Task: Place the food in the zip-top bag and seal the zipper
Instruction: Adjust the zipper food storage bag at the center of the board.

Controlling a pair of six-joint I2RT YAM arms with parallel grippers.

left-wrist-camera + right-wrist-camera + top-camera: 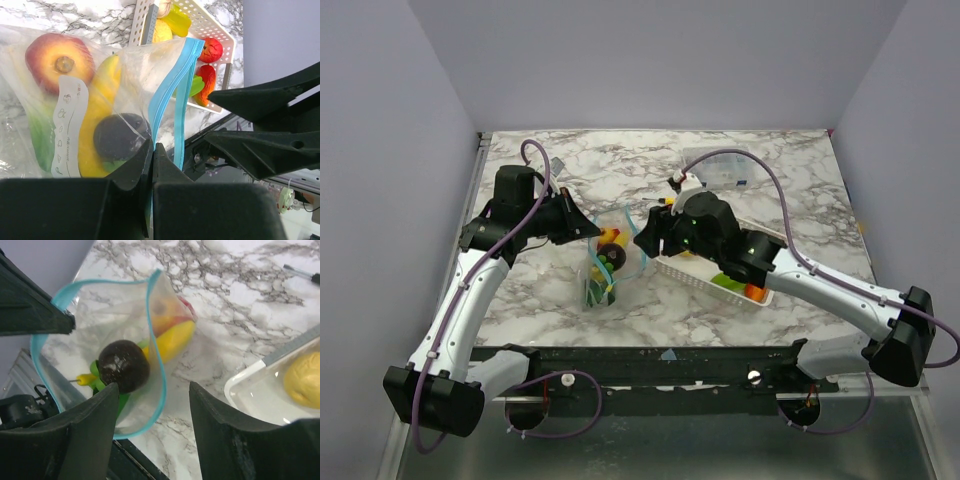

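The clear zip-top bag (610,262) lies mid-table with its light-blue zipper (170,95) rimming an open mouth. Inside are a red-yellow fruit (59,61), a yellow piece (100,117), a dark round fruit (123,366) and green pieces (42,140). My left gripper (586,226) is shut on the bag's mouth edge (152,150) and holds it up. My right gripper (645,241) is open and empty, its jaws either side of the bag's right rim (152,387). More food stays in the basket: a red piece (212,49), a green one (730,283) and an orange one (756,292).
The white slotted basket (692,272) lies just right of the bag, under my right arm. A small clear lidded box (720,168) stands at the back right. The dark front rail (670,365) runs along the table's near edge.
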